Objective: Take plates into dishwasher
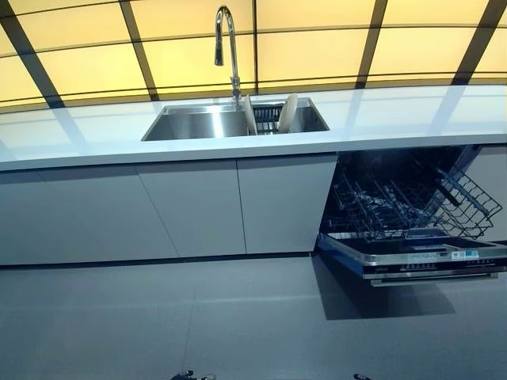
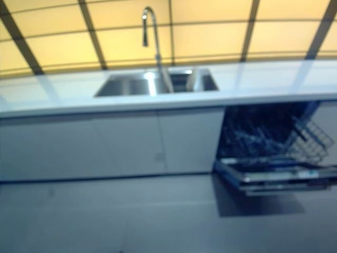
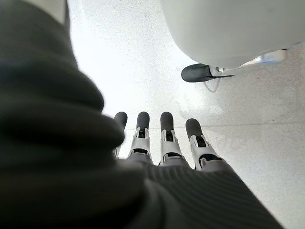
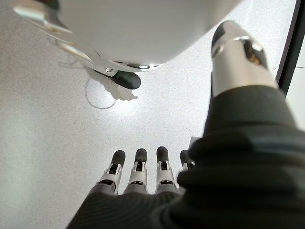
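Observation:
Two white plates (image 1: 288, 112) (image 1: 249, 113) stand on edge in a dark rack in the steel sink (image 1: 198, 123), set in the white counter ahead. The dishwasher (image 1: 412, 253) is at the lower right, its door down and its wire rack (image 1: 412, 198) pulled out and bare. My left hand (image 3: 157, 143) shows in its wrist view and just at the left eye view's bottom edge, fingers straight, pointing down at the floor and holding nothing. My right hand (image 4: 143, 176) shows in its wrist view and just at the left eye view's bottom edge, fingers straight over the floor, empty.
A tall curved tap (image 1: 227, 47) rises behind the sink. Grey cabinet doors (image 1: 198, 206) run under the counter (image 1: 412, 111) left of the dishwasher. Grey floor (image 1: 198, 317) lies between me and the cabinets. The open door juts out over the floor.

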{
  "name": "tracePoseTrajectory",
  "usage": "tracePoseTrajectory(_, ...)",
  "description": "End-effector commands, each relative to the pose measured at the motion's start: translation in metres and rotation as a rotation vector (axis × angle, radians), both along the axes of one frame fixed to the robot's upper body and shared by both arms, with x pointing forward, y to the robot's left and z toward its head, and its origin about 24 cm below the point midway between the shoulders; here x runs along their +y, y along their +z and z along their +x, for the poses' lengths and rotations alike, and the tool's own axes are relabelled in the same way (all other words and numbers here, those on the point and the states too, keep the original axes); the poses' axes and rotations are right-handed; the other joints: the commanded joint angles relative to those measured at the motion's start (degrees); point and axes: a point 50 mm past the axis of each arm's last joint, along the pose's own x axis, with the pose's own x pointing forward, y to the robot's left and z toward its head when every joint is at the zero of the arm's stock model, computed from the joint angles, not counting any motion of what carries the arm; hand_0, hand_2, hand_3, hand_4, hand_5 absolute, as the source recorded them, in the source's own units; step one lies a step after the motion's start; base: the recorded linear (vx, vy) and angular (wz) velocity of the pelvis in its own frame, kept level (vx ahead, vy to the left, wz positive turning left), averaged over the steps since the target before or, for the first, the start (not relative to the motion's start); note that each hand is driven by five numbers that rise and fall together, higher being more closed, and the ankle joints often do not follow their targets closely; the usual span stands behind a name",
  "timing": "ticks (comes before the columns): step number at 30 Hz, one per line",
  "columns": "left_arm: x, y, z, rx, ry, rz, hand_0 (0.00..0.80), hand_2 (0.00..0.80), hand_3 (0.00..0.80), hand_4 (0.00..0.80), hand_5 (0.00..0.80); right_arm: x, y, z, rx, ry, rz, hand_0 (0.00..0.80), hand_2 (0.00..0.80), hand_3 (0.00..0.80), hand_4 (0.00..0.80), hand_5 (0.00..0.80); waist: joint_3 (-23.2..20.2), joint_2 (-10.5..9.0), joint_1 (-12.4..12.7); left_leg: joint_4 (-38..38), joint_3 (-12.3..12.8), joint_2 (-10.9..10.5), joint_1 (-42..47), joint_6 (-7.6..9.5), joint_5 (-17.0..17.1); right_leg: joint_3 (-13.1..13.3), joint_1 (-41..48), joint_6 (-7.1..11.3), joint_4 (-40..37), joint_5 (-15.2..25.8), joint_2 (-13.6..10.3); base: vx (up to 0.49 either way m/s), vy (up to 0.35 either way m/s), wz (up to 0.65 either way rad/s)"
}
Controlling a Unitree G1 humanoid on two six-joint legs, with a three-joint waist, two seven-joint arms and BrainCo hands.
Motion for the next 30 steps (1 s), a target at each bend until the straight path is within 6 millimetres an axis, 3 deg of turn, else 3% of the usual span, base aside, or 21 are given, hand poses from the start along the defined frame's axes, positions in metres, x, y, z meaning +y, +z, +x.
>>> tracePoseTrajectory(1, -0.013, 0.002, 0.024, -0.026, -0.033, -0.002, 0.000, 0.000, 0.000, 0.000, 0.000, 0.021, -0.001, 0.020, -0.012, 0.063, 0.037, 0.000, 0.000, 0.000, 0.000, 0.000, 3.2, -3.56, 1.4, 0.1, 4.2, -5.0, 0.2, 4.13, -1.6, 0.8, 0.7, 3.43, 1.1, -0.7, -1.7, 0.000, 0.000, 0.00)
tracePoseTrajectory(17, -0.013, 0.001, 0.022, 0.031, -0.007, -0.027, 0.000, 0.000, 0.000, 0.000, 0.000, 0.025, 0.002, 0.035, -0.029, 0.086, 0.046, 0.000, 0.000, 0.000, 0.000, 0.000, 3.7, -4.20, 1.2, 0.1, 4.4, -4.7, 0.0, 4.29, -1.4, 2.0, 0.2, 3.27, 1.5, -0.5, -1.2, 0.000, 0.000, 0.00)
tracePoseTrajectory(30, -0.008, 0.000, 0.014, 0.055, 0.015, 0.006, 0.000, 0.000, 0.000, 0.000, 0.000, 0.030, 0.000, 0.030, -0.019, 0.062, 0.048, 0.000, 0.000, 0.000, 0.000, 0.000, 3.9, -4.33, 0.6, 0.1, 4.3, -4.5, -0.1, 4.38, -1.3, 3.2, -0.3, 3.06, 1.9, -0.6, -0.7, 0.034, -0.024, 0.00)
